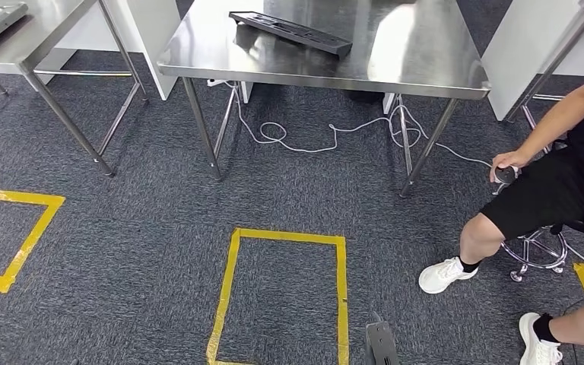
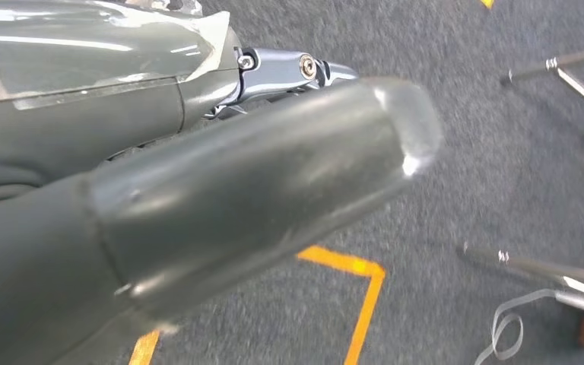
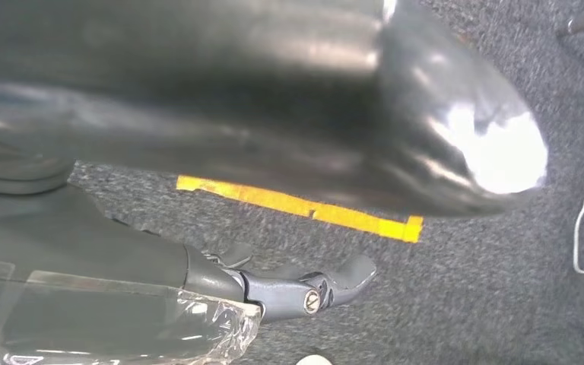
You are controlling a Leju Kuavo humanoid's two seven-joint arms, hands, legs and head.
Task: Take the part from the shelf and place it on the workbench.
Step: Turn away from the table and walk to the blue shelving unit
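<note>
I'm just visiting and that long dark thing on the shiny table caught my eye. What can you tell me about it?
The dark part is a long, flat, narrow black piece, seemingly plastic or metal, with shallow recesses along its top. It lies slantwise on the steel workbench, toward the back, one end raised a little on a small foot. Nothing else touches it, and the polished top faintly mirrors it.

The seated person (image 1: 563, 190) is cut off at the right edge; the counter (image 1: 395, 65) runs past the top.
</note>
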